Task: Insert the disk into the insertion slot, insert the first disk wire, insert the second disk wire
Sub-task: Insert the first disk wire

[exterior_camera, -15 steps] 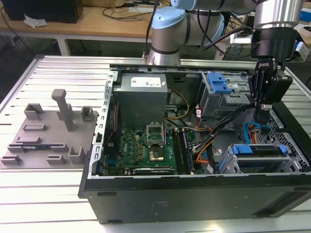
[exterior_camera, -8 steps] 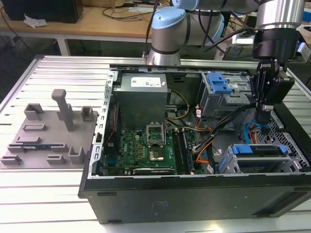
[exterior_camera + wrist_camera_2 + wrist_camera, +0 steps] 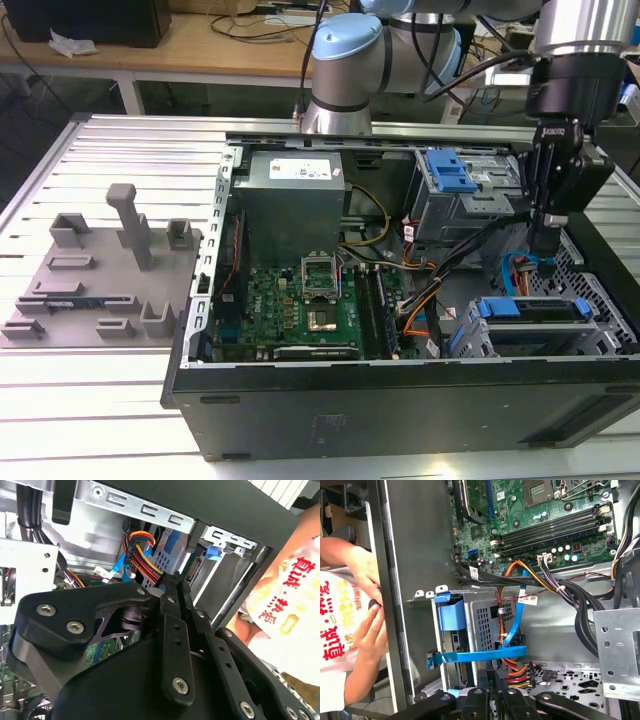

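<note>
Jaws closed beside coloured wires (image 3: 142, 555)

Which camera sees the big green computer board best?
The exterior view. There the green board lies almost whole inside the open case. The first wrist view shows one part of it up close. The second wrist view catches a small green bit behind black parts.
</note>
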`<state>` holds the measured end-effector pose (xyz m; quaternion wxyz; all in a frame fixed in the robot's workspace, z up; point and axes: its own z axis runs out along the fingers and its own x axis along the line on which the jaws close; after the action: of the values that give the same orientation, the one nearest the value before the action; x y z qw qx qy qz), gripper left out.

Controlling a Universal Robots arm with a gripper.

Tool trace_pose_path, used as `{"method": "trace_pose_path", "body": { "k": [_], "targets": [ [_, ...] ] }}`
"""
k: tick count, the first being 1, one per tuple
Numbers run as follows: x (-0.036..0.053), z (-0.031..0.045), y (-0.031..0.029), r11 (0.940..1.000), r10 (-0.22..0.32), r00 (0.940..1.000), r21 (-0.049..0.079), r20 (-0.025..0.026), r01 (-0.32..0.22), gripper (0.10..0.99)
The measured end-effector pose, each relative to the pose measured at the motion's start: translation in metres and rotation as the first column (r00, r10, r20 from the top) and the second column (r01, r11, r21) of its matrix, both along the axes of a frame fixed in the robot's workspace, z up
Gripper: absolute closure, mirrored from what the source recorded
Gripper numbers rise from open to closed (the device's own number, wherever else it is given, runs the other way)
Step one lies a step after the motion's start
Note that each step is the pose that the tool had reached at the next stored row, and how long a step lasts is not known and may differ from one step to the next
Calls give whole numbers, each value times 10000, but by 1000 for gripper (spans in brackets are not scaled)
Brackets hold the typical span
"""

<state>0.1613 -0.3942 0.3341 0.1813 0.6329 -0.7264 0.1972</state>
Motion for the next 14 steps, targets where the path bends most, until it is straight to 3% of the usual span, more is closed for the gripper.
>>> {"method": "trace_pose_path", "body": {
  "k": [5,9,13,14],
  "targets": [
    [1,32,-99,9974,2,10000,716,0,-2,922],
    [1,48,-259,9970,5,10000,779,0,-5,922],
    [1,63,-304,9968,82,10000,790,1,-81,922],
    [1,80,-313,9963,109,9999,851,1,-108,922]
  ]
}}
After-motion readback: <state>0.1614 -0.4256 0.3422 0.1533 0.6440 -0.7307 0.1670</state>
